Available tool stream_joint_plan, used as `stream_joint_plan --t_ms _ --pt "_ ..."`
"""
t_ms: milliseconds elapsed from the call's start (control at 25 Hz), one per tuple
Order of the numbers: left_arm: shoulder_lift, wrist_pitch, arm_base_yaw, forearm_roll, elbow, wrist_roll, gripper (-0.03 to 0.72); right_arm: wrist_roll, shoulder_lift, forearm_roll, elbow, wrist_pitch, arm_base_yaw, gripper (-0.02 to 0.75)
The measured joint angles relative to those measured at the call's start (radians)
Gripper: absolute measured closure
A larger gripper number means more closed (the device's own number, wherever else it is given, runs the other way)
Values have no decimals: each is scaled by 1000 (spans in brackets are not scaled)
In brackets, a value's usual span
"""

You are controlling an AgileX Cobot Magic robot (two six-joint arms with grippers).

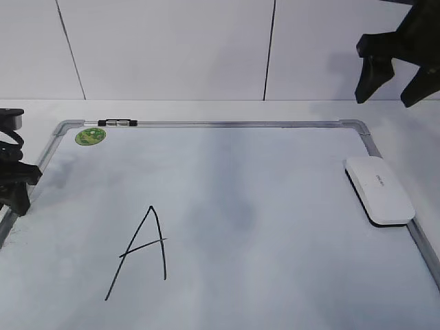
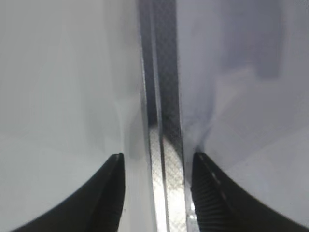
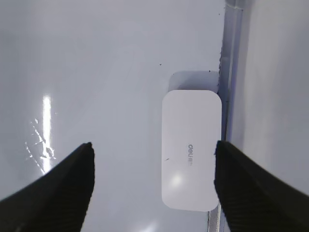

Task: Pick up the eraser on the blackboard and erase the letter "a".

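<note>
The white eraser [image 1: 379, 190] lies flat on the blackboard [image 1: 206, 124] against its right frame, grey lettering up. It also shows in the right wrist view [image 3: 190, 150]. My right gripper [image 1: 390, 96] hangs open well above and behind the eraser; in its wrist view the open jaws [image 3: 152, 154] are spread wide, with the eraser near the right finger. My left gripper [image 1: 15, 189] is open and empty at the board's left edge, its jaws [image 2: 157, 159] astride the metal frame [image 2: 164, 96]. No small lowercase "a" shows in any view.
A large black capital "A" [image 1: 141, 251] is drawn on the board's lower left. A black-and-clear marker [image 1: 118, 123] lies on the top frame beside the round green sticker [image 1: 90, 136]. A white wall stands behind the table.
</note>
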Motion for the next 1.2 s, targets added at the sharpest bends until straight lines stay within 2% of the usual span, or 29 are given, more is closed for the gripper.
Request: stream_joint_plan --t_ms 400,720,880,1200 --pt "-148 84 0 28 11 0 340 0 -150 1 0 10 0 148" --pt "-300 293 0 19 12 0 340 11 -345 21 5 19 0 148" --pt "-368 402 0 16 12 0 340 41 -485 27 91 21 0 148" --pt "-565 425 0 -24 12 0 340 53 -779 61 375 27 0 148"
